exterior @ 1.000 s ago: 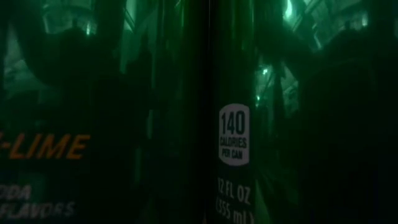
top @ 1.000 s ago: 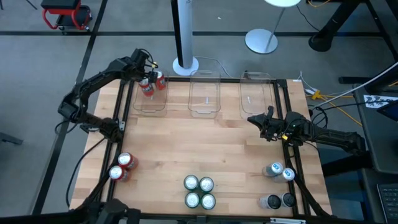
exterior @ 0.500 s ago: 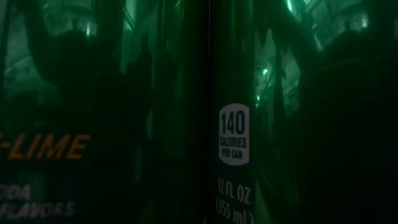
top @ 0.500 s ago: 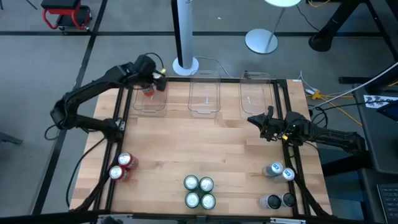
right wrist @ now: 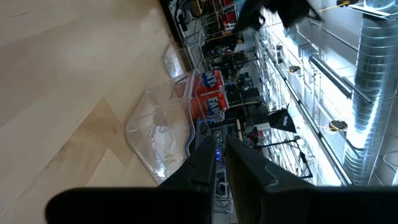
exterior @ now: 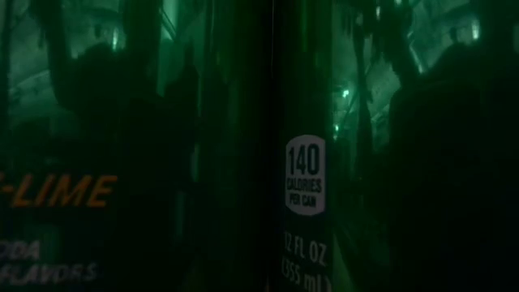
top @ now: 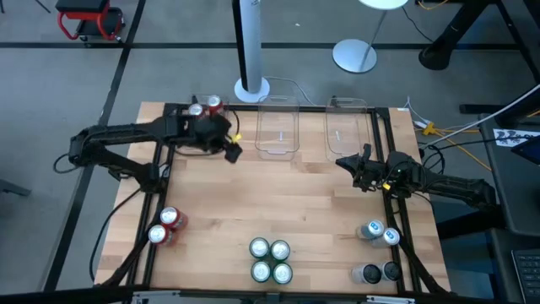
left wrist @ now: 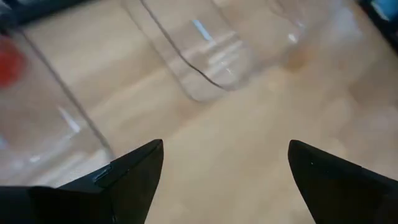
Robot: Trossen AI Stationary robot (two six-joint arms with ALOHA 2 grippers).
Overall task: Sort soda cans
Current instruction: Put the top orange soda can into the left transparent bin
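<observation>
While left claw [top: 233, 153] gapes | cylindrical red cans [top: 203, 106] | clear plastic bin [top: 277, 131]

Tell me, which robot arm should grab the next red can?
Probably the left. Its end effector is open and empty beside the left bin, on the same side as the two red cans left on the table. The right end effector is shut, waiting far across.

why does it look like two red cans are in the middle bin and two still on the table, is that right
Not quite. The high view shows the two red cans in the left bin, not the middle bin, which holds none. Two more red cans do stand on the table.
</observation>
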